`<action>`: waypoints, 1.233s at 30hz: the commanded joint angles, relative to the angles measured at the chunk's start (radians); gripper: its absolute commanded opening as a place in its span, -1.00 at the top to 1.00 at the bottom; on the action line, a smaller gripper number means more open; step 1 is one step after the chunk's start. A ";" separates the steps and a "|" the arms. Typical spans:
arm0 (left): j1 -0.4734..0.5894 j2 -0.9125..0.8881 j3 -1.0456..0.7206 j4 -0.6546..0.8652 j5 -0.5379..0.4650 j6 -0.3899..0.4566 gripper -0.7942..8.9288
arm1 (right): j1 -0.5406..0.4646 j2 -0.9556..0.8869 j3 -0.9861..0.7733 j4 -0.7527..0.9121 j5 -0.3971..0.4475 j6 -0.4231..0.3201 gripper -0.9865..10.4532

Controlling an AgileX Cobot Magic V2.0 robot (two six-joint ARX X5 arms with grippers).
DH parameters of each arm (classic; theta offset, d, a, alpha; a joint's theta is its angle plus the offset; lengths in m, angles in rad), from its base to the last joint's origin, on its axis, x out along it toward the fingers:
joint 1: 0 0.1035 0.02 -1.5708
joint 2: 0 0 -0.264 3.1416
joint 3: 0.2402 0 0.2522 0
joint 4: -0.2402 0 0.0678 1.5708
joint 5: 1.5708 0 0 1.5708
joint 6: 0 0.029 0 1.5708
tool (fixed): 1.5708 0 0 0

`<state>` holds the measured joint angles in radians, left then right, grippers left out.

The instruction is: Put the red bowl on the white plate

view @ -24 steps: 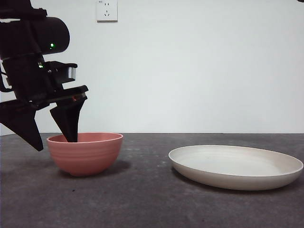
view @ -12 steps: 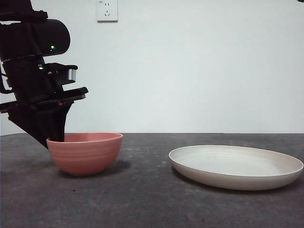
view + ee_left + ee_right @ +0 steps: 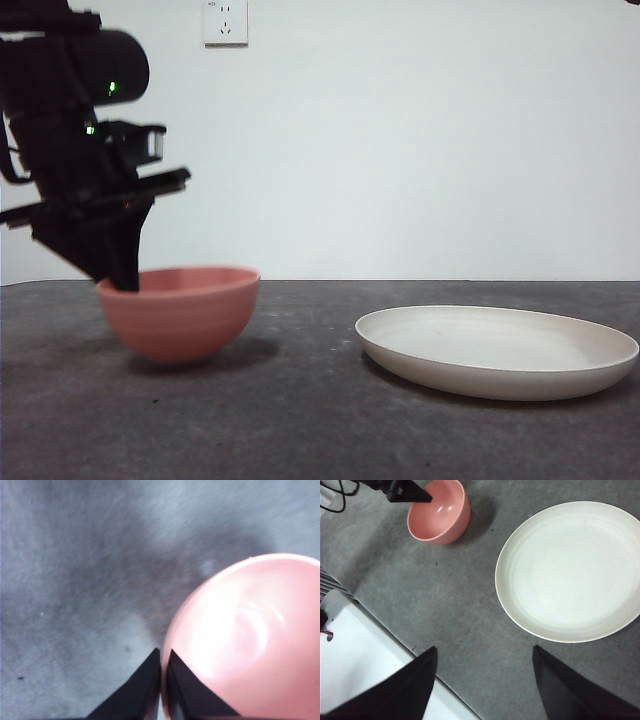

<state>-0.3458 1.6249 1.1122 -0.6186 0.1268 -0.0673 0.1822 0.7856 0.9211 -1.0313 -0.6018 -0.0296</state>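
The red bowl (image 3: pixel 182 311) hangs tilted just above the table at the left of the front view, pink with faint ridges. My left gripper (image 3: pixel 118 275) is shut on the bowl's left rim, one jaw inside and one outside; the left wrist view shows the jaws pinching the bowl's rim (image 3: pixel 172 645) at the left gripper (image 3: pixel 163 662). The white plate (image 3: pixel 497 351) lies flat on the right, apart from the bowl. In the right wrist view the red bowl (image 3: pixel 440 511) and white plate (image 3: pixel 570 570) lie far below my right gripper (image 3: pixel 485 680), which is open and holds nothing.
A dark grey table mat (image 3: pixel 300 420) covers the surface. A white wall socket (image 3: pixel 224 20) is on the back wall. The table's white edge (image 3: pixel 365 655) and some cables (image 3: pixel 332 500) show in the right wrist view.
The left gripper's jaws closed on the bowl's left rim. The bowl then rose slightly off the table and tilted.
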 commanded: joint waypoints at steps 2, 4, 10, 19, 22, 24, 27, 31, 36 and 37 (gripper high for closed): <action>-0.040 -0.058 0.074 0.007 0.016 -0.055 0.82 | 0.002 0.004 0.017 0.006 0.000 0.003 0.30; -0.067 -0.076 0.102 0.006 0.032 -0.071 0.82 | 0.002 0.003 0.017 0.006 0.000 0.004 0.30; -0.178 -0.068 0.195 0.023 0.031 -0.111 0.82 | 0.002 0.003 0.017 0.006 0.000 0.016 0.30; -0.304 0.066 0.316 0.074 0.029 -0.163 0.82 | 0.002 0.003 0.017 0.006 0.000 0.036 0.30; -0.338 0.136 0.364 0.074 0.027 -0.163 0.82 | 0.002 -0.005 0.018 0.006 0.000 0.051 0.30; -0.359 0.183 0.393 0.073 0.027 -0.163 0.82 | 0.002 -0.016 0.018 0.006 0.000 0.057 0.30; -0.386 0.254 0.432 0.073 0.026 -0.162 0.82 | 0.002 -0.038 0.018 0.006 0.000 0.069 0.30; -0.412 0.336 0.463 0.074 0.021 -0.162 0.82 | 0.002 -0.076 0.018 0.005 0.000 0.085 0.30; -0.433 0.405 0.469 0.089 0.000 -0.163 0.82 | 0.002 -0.120 0.018 0.003 0.001 0.109 0.30; -0.436 0.412 0.469 0.089 -0.003 -0.163 0.82 | 0.002 -0.128 0.018 0.002 0.001 0.112 0.30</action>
<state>-0.7689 2.0171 1.5513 -0.5419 0.1276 -0.2241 0.1822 0.6559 0.9211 -1.0332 -0.6014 0.0624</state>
